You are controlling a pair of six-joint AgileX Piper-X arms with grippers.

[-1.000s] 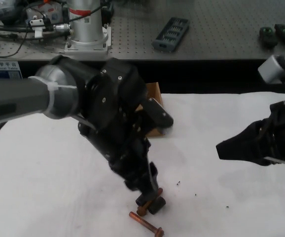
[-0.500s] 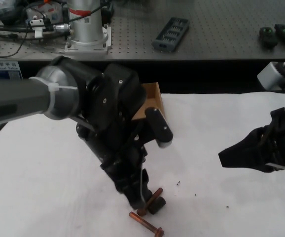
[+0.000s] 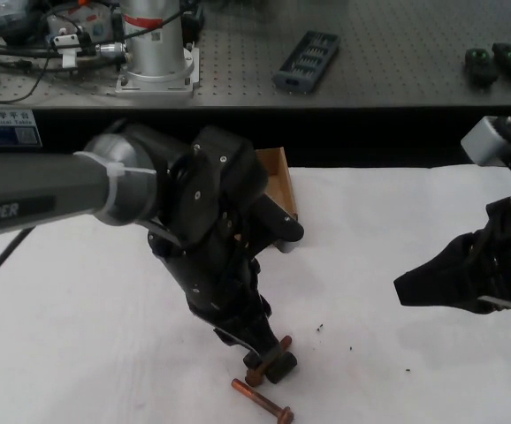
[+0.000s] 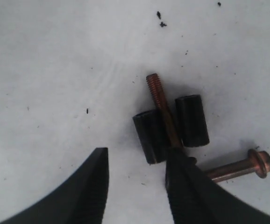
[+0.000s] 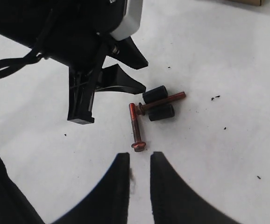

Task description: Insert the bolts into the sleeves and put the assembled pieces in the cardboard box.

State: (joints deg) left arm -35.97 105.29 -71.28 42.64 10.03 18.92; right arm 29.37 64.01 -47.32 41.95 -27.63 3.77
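Note:
Two black sleeves lie side by side on the white cloth with a copper bolt resting between them. A second copper bolt lies loose beside them, also seen as bolt near the front edge. My left gripper hangs open just above the cloth, its fingertips right at the nearer sleeve, holding nothing. Off to the right, my right gripper hovers with only a narrow gap between its fingers, empty and pointing at the bolts. The cardboard box sits behind the left arm, partly hidden.
Beyond the white cloth lies a perforated bench with a metal post, a dark rack and two small black-green parts. A few dark specks dot the cloth.
The left arm's wrist has turned, and its fingers stayed close to the sleeves, sinking a little and closing slightly. The right arm drifted slightly right and down.

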